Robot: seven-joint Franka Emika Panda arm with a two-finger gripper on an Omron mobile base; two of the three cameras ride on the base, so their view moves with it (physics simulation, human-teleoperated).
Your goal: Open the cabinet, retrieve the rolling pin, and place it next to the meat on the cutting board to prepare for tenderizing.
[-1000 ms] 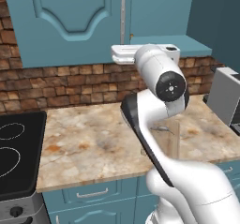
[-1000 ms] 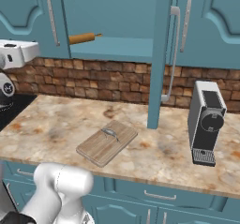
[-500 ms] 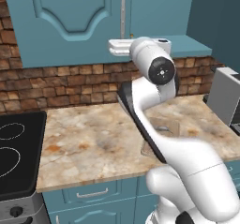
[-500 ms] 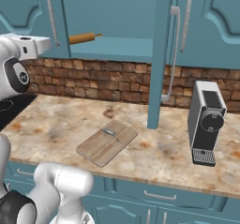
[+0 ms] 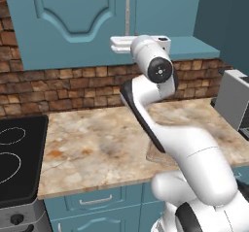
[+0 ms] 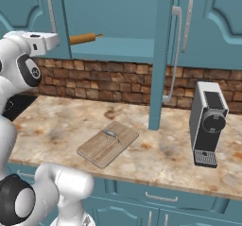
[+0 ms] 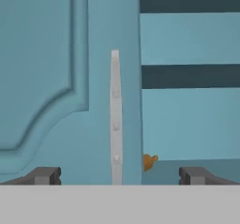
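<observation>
A rendered kitchen seen from behind a white robot arm. The landmark is the wide teal-blue wall cabinet with arched door panels (image 6: pixel 113 36), mounted above a red-brown brick backsplash (image 6: pixel 108 81). Its right door (image 6: pixel 160 55) stands swung out towards the viewer, edge-on, with a vertical silver bar handle (image 6: pixel 176 55). Its left door (image 5: pixel 73 22) is closed.

Inside the cabinet, on the bottom shelf near the left side of the opening, lies the slim tan wooden rolling pin with peg handles (image 6: pixel 85 38). In the hand view, one rounded tan end of it (image 7: pixel 149 161) peeks out from behind the edge of the closed left door.

The end effector (image 7: pixel 119 175) is raised to the level of the cabinet's bottom shelf, just in front of the left door's silver handle (image 7: pixel 115 117). Its two dark fingertips (image 7: pixel 44 175) stand wide apart, one on each side of that handle, and nothing is between them or held.

Below the cabinet runs a beige marbled stone counter (image 6: pixel 61 121). On it, beneath the cabinet opening, lies the rectangular light-brown wooden cutting board (image 6: pixel 108 143), flat and angled. The small thin grey-silver sliver of meat (image 6: pixel 111 134) rests on the board's far half. To the right of the cabinet's open door stands a grey and black coffee machine (image 6: pixel 208 123). At the counter's left end sits a black stovetop (image 5: pixel 17 158).
</observation>
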